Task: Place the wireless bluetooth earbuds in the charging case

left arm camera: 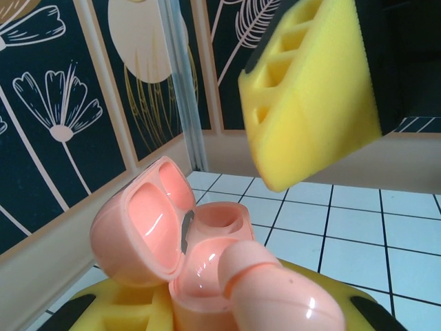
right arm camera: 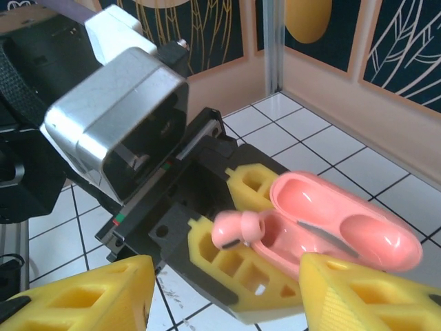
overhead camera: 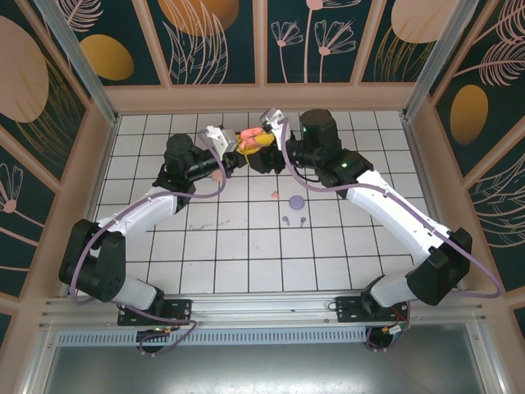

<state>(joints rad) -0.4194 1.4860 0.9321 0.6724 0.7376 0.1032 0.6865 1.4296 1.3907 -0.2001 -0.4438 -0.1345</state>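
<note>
My left gripper (left arm camera: 227, 314) is shut on the pink charging case (left arm camera: 207, 255), held up above the table at the back middle (overhead camera: 251, 133). The case's lid (left arm camera: 141, 227) hangs open toward the back. A pale pink earbud (left arm camera: 275, 293) sits partly in the near socket, its head sticking out (right arm camera: 238, 229). The far socket (left arm camera: 222, 222) is empty. My right gripper (right arm camera: 227, 293) is open, its yellow fingers (right arm camera: 76, 296) standing either side of the case without touching the bud. One of its fingers (left arm camera: 317, 89) hangs over the case.
On the white grid table (overhead camera: 246, 246) lie a small pink earbud (overhead camera: 276, 194), a round purple thing (overhead camera: 296, 201) and two purple earbuds (overhead camera: 286, 220). Wooden walls close the table on three sides. Both arms meet near the back wall.
</note>
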